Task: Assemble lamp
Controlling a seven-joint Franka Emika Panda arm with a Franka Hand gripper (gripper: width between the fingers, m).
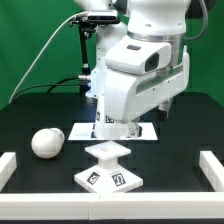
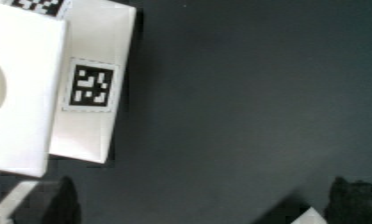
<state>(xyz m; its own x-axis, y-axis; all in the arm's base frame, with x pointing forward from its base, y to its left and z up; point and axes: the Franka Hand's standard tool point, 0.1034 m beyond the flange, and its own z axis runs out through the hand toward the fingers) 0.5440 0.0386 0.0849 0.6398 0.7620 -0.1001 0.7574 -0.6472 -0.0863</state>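
Note:
The square stepped lamp base (image 1: pixel 108 163) lies on the black table in front of the arm, with tags on its front face. In the wrist view the base (image 2: pixel 37 95) fills one side, with a tag on its step. The ball-shaped bulb (image 1: pixel 46 142) lies to the exterior view's left of the base. The cone shade is partly hidden by the gripper. My gripper (image 1: pixel 122 128) hangs low over the marker board (image 1: pixel 88 132), just behind the base. In the wrist view the gripper (image 2: pixel 204 205) is open, its fingertips (image 2: pixel 51 205) wide apart over bare black table, holding nothing.
White low walls stand at the table's front left (image 1: pixel 12 165) and front right (image 1: pixel 211 166). A black stand with a camera (image 1: pixel 88 40) and a cable rise behind the arm, before a green backdrop. A small white corner (image 2: pixel 313 219) shows near one finger.

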